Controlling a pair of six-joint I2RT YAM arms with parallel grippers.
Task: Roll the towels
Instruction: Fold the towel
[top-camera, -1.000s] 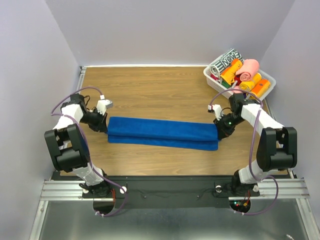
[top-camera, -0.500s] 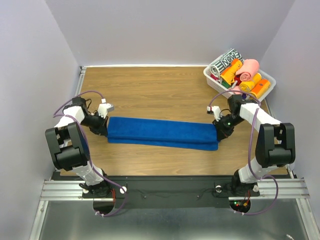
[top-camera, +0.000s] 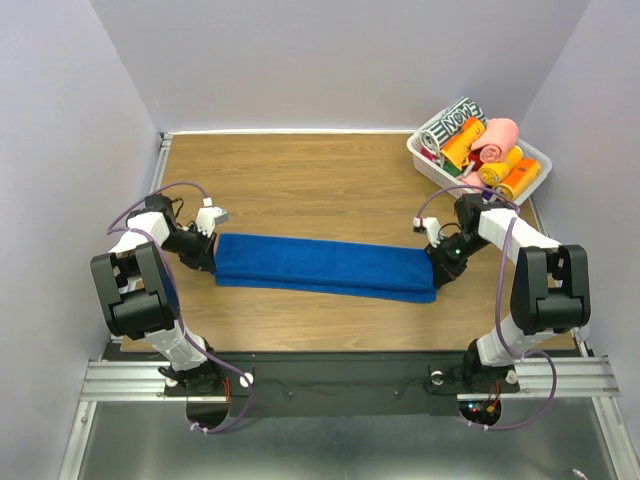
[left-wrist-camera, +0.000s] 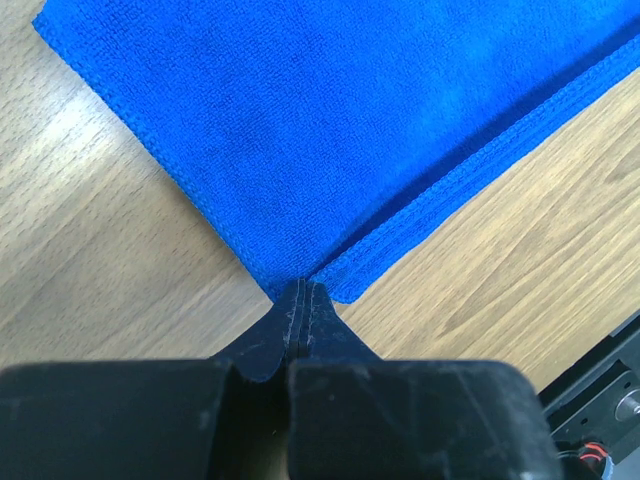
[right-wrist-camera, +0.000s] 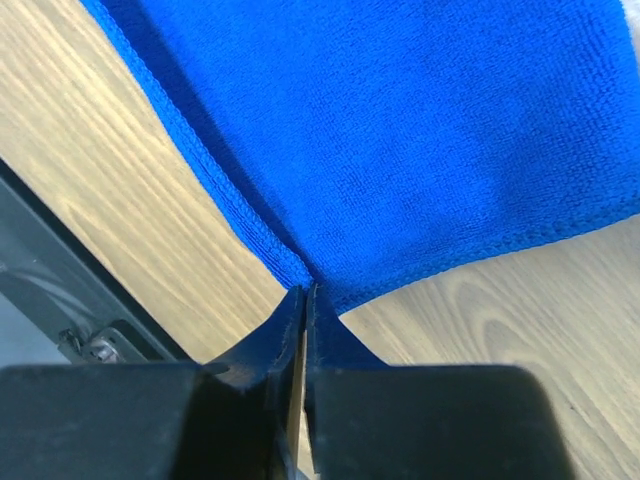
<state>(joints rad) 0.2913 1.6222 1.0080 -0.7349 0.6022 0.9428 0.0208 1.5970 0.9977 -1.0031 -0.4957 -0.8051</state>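
Towel strip pinched at both ends: blue towel (top-camera: 325, 265) between left gripper (top-camera: 212, 260) and right gripper (top-camera: 438, 274)

Table (top-camera: 320, 180): wood top, fills middle of overhead frame.
Blue towel: folded into a long, narrow, layered strip lying flat across centre of frame, running left to right and sloping slightly down toward the right. Not yet rolled.
Bin (top-camera: 536, 158): white, upper right of frame, well apart from the strip. Holds orange rolls (top-camera: 520, 176), a patterned roll (top-camera: 452, 124) and the pink towel (top-camera: 497, 138), which looks already rolled.
Left gripper: fingers together, clamped on corner at the strip's left end; wrist view shows hem layers running into the closed tips.
Right gripper: same, clamped on corner at the strip's right end.

Risks (judgement):
- Each pinch takes only the tip of a corner. Pulling the ends apart could drag cloth out of one grip.
- Layers sit slightly offset at the near hem. Uneven lift or tension could slide them and undo the fold.
- Starting the roll with one end ahead would likely give a skewed, cone-shaped roll.

Writing: black-and-white marks on patterned roll are too small to read. No brand or label legible elsewhere
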